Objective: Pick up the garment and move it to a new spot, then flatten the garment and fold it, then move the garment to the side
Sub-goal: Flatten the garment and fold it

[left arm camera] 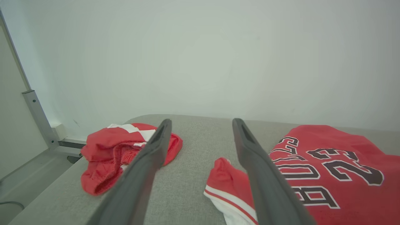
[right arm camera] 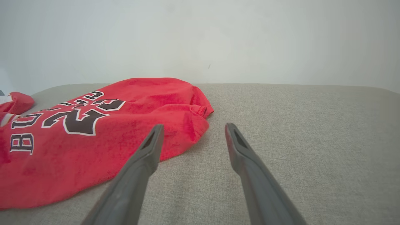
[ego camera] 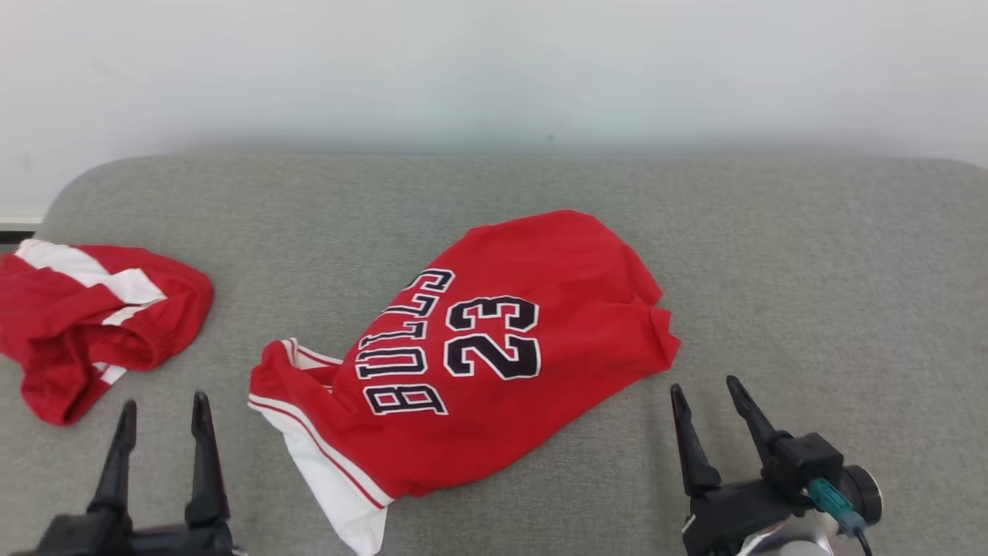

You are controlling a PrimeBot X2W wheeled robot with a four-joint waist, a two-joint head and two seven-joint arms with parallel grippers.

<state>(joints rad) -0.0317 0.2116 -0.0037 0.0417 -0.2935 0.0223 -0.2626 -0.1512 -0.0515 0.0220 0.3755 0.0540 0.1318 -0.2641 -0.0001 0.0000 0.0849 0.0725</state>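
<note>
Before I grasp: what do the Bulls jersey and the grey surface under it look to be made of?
Jersey: soft matte red knit, perhaps cotton or a blend; it slumps into creases and looks slightly fuzzy close up. Grey surface: matte woven upholstery cloth, seemingly padded given its rounded edge; a coarse weave shows close up.

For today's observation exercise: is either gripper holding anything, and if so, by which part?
Nothing is held. The left gripper and the right gripper are both open, neither touching the red jersey.
</note>
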